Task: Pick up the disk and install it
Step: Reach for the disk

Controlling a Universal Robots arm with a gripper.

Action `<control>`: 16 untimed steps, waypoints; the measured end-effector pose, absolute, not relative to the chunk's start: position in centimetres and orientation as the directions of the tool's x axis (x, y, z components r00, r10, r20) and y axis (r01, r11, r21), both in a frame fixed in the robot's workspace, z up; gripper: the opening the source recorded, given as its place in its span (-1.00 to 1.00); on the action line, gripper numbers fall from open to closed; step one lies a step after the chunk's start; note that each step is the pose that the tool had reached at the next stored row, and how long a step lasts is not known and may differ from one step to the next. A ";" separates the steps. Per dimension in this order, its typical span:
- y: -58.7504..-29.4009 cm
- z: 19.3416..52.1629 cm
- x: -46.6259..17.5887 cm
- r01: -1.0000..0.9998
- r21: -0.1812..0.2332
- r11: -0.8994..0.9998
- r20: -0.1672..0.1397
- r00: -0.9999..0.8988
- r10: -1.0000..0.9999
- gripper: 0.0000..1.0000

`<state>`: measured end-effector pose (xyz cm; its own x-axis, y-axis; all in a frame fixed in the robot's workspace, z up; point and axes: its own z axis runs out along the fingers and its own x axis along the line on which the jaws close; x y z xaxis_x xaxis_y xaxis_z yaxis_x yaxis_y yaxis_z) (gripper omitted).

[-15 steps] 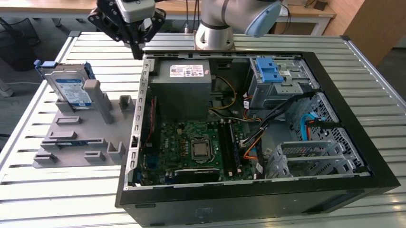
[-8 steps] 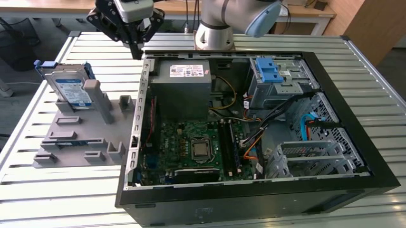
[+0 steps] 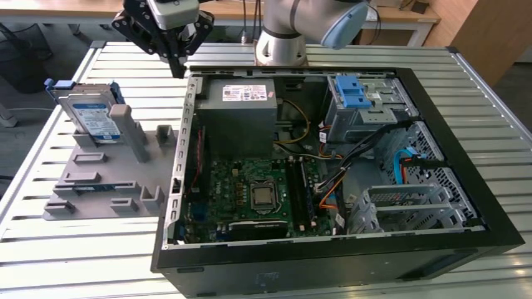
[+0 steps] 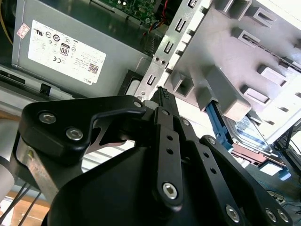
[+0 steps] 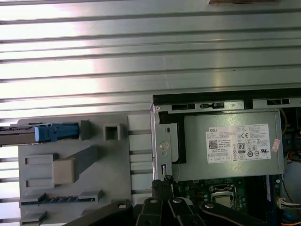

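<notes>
At the exterior view's left, the disk (image 3: 90, 116) stands on edge at the far end of a grey holder (image 3: 99, 180) on the slatted table (image 3: 50, 261), apart from the gripper. To its right the gripper (image 3: 177, 70) hangs above the table and points straight down, its black fingers (image 4: 167, 136) pressed together on nothing and their tip just beside the back corner of the open computer case (image 3: 490, 205). Further right, the arm's pale base (image 3: 280, 43) rises behind the case, and the grey power supply (image 3: 241, 115) sits inside the case's back corner, close below the fingertips.
</notes>
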<state>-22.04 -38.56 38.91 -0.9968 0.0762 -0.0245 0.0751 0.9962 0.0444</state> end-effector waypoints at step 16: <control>-38.6 38.9 -22.3 0.075 0.044 0.996 -0.024 -0.997 0.076 -0.79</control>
